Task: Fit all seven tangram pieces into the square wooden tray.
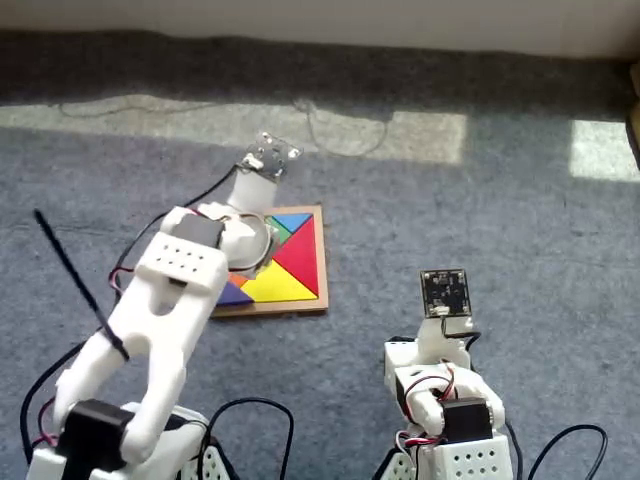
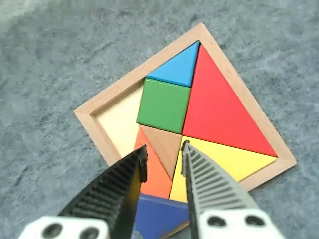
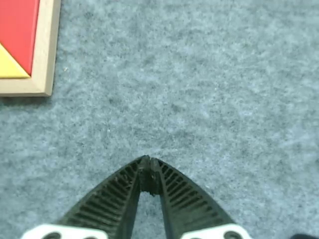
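Tray: the square wooden tray is lying on the grey carpet, left of centre, beneath the left arm.
Seated pieces: the red triangle is filling the right side and the yellow triangle the near side. The light blue triangle is occupying the far-right corner. The green square, tan triangle and orange parallelogram are sitting toward the middle and left.
Dark blue piece: the dark blue piece is lying at the near-left corner. Whether it is sitting flat or riding on the rim cannot be told.
Open slot: the bare tray floor is showing along the far edge, toward the far-left corner.
Progress: all seven pieces are appearing at the tray, yet the gap is suggesting one piece is needing repositioning. The task is judged nearly complete.
Left gripper: the left gripper is hovering over the tan triangle, fingers slightly parted, holding nothing.
Right gripper: the right gripper is sitting near right, well apart from the tray, fingers pressed together, empty.
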Controlling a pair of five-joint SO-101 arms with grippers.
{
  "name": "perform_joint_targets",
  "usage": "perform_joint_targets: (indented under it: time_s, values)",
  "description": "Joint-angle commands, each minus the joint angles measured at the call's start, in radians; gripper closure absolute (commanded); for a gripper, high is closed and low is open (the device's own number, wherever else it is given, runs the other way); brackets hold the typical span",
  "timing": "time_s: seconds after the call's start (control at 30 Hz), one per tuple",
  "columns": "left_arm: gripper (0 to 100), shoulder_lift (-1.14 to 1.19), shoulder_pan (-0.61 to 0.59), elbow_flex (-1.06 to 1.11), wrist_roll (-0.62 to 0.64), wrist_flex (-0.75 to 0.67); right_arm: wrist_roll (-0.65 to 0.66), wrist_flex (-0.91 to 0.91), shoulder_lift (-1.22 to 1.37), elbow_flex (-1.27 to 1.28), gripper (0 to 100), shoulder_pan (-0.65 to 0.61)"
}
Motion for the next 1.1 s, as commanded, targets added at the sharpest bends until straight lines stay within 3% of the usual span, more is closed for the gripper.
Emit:
perform_joint_targets:
  time_s: [0.0, 0.13, 0.2, 0.6, 0.73, 1.07]
  values:
    - [75, -0.104, -0.079, -0.001, -0.031, 0.092, -0.006, 0.004, -0.005, 0.153, 98.9, 0.012]
    - [76, -0.13, -0.13, 0.002, -0.226, 0.212, -0.006, 0.004, -0.005, 0.153, 98.9, 0.012]
    - [77, -0.122, -0.153, 0.002, -0.256, 0.244, -0.006, 0.004, -0.005, 0.153, 98.9, 0.012]
    - [77, 0.183, -0.191, -0.002, -0.002, 0.261, -0.006, 0.004, -0.005, 0.153, 98.9, 0.012]
    - [77, 0.297, -0.189, -0.01, 0.012, 0.166, -0.006, 0.004, -0.005, 0.153, 98.9, 0.012]
    - [77, 0.348, -0.101, -0.214, -0.014, 0.16, -0.006, 0.004, -0.005, 0.153, 98.9, 0.012]
